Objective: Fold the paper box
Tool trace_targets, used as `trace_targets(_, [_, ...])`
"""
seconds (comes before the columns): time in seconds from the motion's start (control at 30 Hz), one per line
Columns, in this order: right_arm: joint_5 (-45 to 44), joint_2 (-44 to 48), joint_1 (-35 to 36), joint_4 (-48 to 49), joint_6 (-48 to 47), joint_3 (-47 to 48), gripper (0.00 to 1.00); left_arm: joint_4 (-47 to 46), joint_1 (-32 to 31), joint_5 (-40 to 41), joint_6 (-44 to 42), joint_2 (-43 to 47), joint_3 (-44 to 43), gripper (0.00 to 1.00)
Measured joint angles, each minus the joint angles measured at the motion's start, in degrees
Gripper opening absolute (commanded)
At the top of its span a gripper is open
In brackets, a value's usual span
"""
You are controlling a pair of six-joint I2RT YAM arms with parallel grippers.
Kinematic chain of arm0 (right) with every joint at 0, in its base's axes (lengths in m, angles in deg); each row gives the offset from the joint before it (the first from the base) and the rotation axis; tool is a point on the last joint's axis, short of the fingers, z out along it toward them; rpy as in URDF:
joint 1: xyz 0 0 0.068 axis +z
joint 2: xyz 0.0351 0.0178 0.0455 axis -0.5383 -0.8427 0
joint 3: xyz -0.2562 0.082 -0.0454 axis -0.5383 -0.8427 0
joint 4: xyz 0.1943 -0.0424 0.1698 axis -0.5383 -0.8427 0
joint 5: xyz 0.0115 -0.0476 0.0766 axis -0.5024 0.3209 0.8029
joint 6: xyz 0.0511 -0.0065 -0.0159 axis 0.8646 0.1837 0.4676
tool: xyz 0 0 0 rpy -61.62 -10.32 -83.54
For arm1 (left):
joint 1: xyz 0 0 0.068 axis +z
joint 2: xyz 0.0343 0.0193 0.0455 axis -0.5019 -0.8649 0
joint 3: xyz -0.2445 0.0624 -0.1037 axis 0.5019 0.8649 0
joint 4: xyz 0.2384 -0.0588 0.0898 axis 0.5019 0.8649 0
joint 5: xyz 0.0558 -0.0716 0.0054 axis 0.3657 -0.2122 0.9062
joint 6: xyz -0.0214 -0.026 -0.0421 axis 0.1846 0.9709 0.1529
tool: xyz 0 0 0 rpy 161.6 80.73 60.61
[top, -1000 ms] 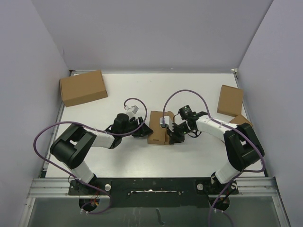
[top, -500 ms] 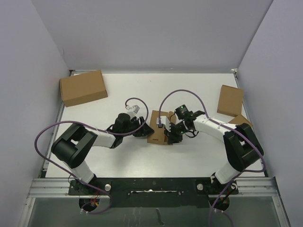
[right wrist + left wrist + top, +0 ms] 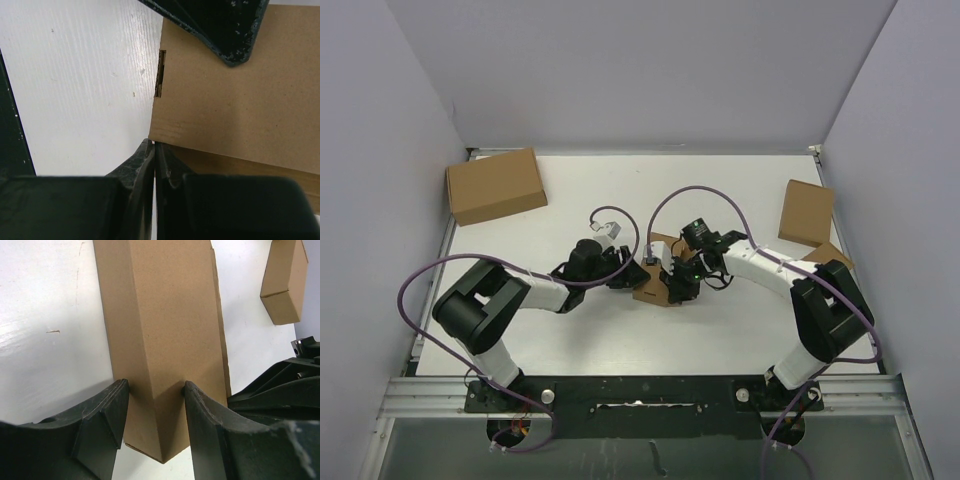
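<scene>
White table [image 3: 740,190], pale lilac walls [image 3: 650,70].

Soft, even light from above fills the overhead view; the white counter [image 3: 620,345] is bright, with faint shadows only. In the left wrist view a pale sheen lies along the counter's left side. The near black jaws are blurred in both wrist views, while the paper box [image 3: 165,340] shows sharp grain.

Robot lab, test-cell setup. Bare white table [image 3: 620,340] boxed in by plain pale walls [image 3: 640,70]. Left arm [image 3: 490,310] and right arm [image 3: 825,310] bolted to a metal rail [image 3: 410,400] at the near edge. Purple cables [image 3: 695,188] loop loose. A closed brown carton [image 3: 495,185] sits as a prop.
</scene>
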Motion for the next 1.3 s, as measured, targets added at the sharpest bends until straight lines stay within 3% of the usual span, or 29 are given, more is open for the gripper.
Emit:
trace_targets(0.13, [-0.5,-0.4,0.1,-0.2,1.3,0.3,0.04,0.0,-0.1,0.2,0.0,0.0,0.0,0.46])
trace_targets(0.23, [-0.4,-0.7,-0.1,-1.2,0.8,0.9,0.18,0.5,0.0,0.2,-0.1,0.0,-0.3,0.49])
trace_targets(0.37, [0.4,-0.6,-1.1,-2.2,-1.4,1.2,0.29,2.5,0.8,-0.8,-0.2,0.2,-0.9,0.53])
trace_targets(0.6, [4.5,1.6,-4.3,-4.6,-6.1,2.4,0.32,10.6,4.2,-2.4,-1.7,3.5,-2.0,0.61])
trace_targets(0.7, [6.7,3.6,-6.8,-5.4,-7.0,2.7,0.27,14.1,5.2,-2.4,-2.6,7.0,-2.0,0.57])
trace_targets(0.8, [8.0,5.9,-10.3,-5.1,-5.8,2.8,0.03,17.3,5.7,-1.9,-3.3,11.9,-2.0,0.43])
trace_targets(0.83, [8.1,6.6,-11.8,-4.3,-4.6,2.8,0.00,17.9,5.7,-1.8,-3.4,13.7,-1.9,0.37])
trace_targets(0.93, [7.0,8.2,-16.2,-0.5,-0.7,2.8,0.00,18.8,5.7,-1.6,-3.9,20.4,0.3,0.24])
trace_targets(1.07, [3.4,6.7,-19.2,3.0,1.8,4.2,0.00,20.7,4.6,-1.5,-3.5,28.2,5.7,0.18])
trace_targets(1.3, [1.3,-11.1,-21.2,3.1,1.5,22.8,0.00,23.5,-4.0,0.3,-0.7,33.1,13.7,0.16])
